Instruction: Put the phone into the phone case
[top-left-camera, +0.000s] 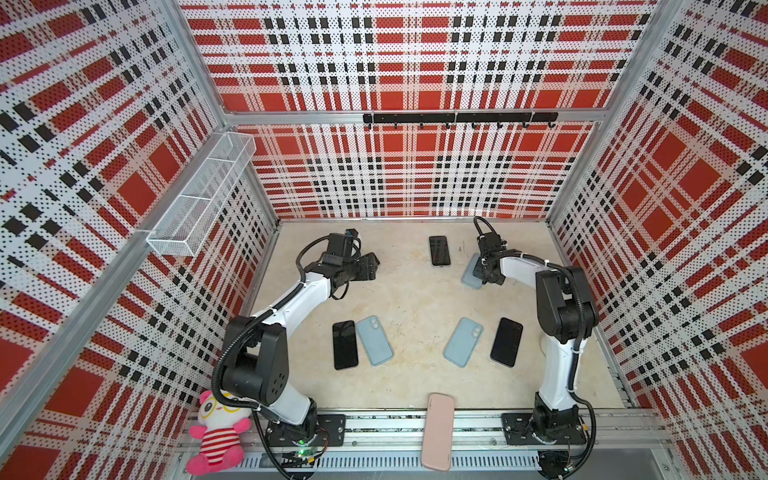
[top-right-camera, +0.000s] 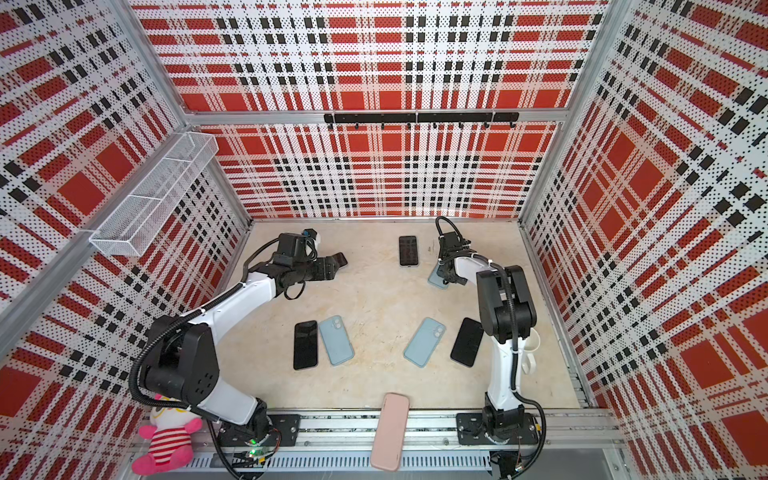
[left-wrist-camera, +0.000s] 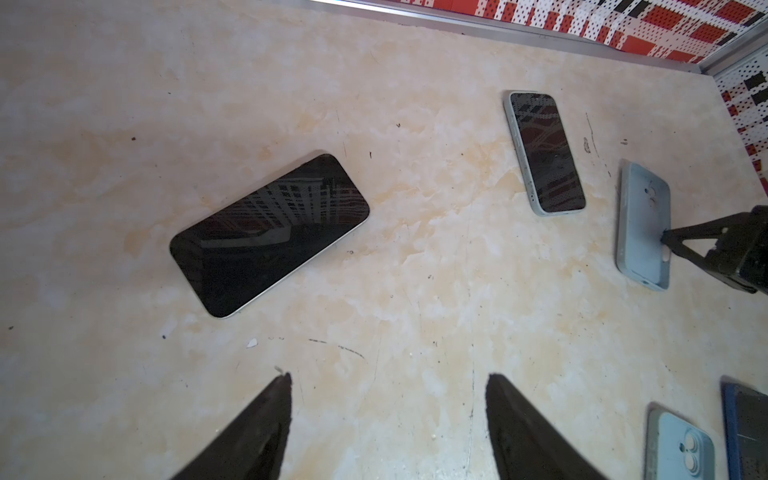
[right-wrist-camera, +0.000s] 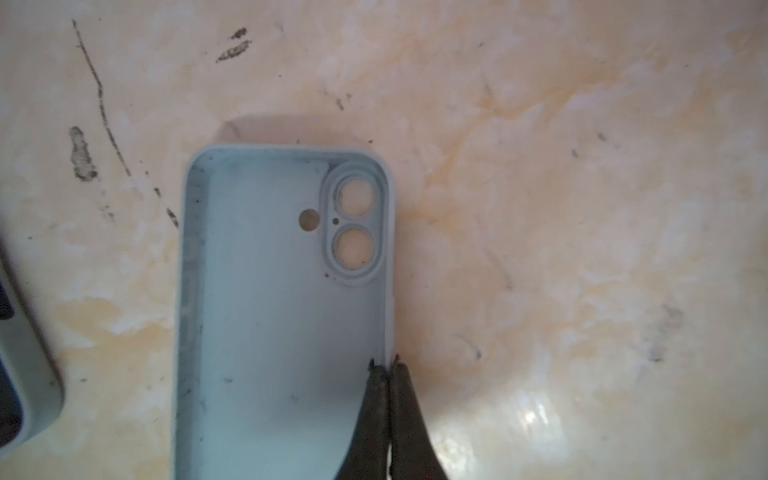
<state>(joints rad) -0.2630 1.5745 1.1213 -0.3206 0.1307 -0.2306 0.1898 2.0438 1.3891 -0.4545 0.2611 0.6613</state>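
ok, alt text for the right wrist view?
The right gripper is shut on one side wall of an empty light blue phone case, one jaw inside and one outside. The case lies open side up on the beige marbled table; the corner of a cased phone shows at the frame edge.

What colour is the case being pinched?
The case is light blue, clearest in the right wrist view.
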